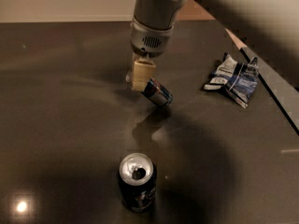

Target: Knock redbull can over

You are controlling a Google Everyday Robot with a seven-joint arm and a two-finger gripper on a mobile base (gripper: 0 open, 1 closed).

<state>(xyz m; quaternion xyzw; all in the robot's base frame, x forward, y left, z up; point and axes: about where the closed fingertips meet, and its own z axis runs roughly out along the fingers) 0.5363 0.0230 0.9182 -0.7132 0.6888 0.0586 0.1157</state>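
Note:
The redbull can, slim, blue and silver with a red mark, is held tilted above the dark table. Its upper end is held in my gripper and its lower end points right and towards the camera. My gripper, with cream-coloured tips below a grey wrist, hangs from above and holds the can's upper left end. The can's top is hidden behind the gripper.
A wider dark navy soda can stands upright with its top opened, near the front of the table. A crumpled blue-and-white foil snack bag lies at the right. The table's right edge runs diagonally past the bag.

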